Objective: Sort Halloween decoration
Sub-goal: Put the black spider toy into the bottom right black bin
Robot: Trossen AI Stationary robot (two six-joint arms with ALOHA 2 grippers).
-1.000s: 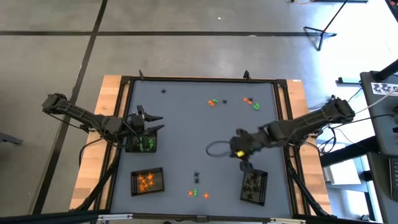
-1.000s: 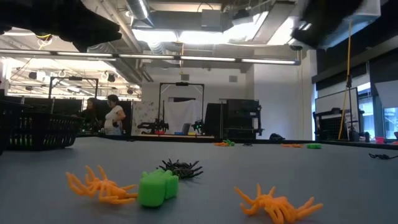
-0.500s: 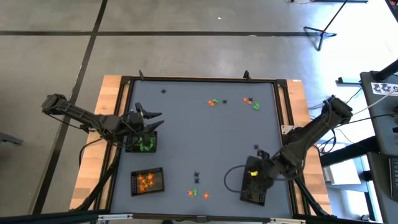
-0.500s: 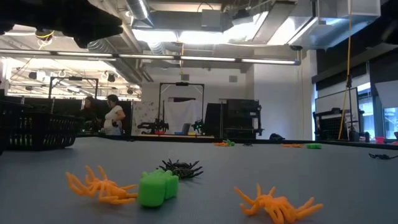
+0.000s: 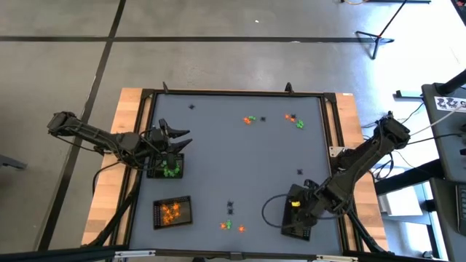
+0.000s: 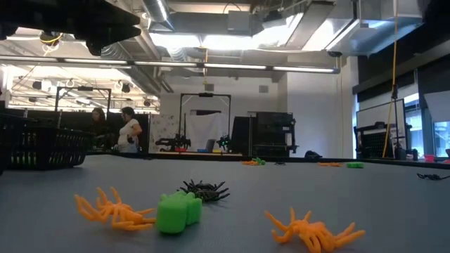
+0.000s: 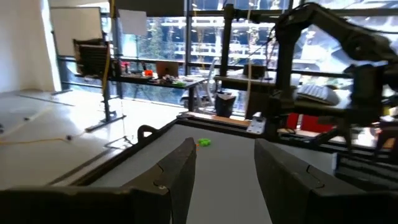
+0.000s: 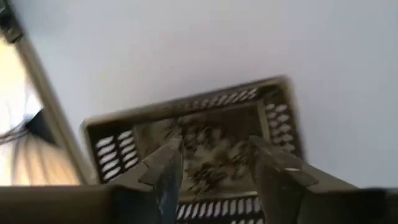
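Observation:
The Halloween decoration lies in loose groups: orange, green and black trinkets near the front edge (image 5: 231, 220), shown close in the low view as orange spiders (image 6: 116, 209), a green piece (image 6: 177, 211) and a black spider (image 6: 205, 190). More lie at the far side (image 5: 251, 118) (image 5: 295, 120). My right gripper (image 8: 214, 171) is open above the tray of black trinkets (image 8: 205, 155), at the table's near right (image 5: 297, 220). My left gripper (image 7: 227, 168) is open at the table's left (image 5: 175, 138), just past the tray of green trinkets (image 5: 169, 169).
A tray of orange trinkets (image 5: 172, 211) stands at the near left. Single black trinkets lie at the far left (image 5: 191, 107) and at the right (image 5: 300, 172). People stand in the room beyond the table (image 6: 126, 130). The table's middle is bare grey mat (image 5: 233, 160).
My right gripper has swung from the table's middle toward the near right corner and now hangs over the tray of black trinkets. Over the last half second it has barely shifted.

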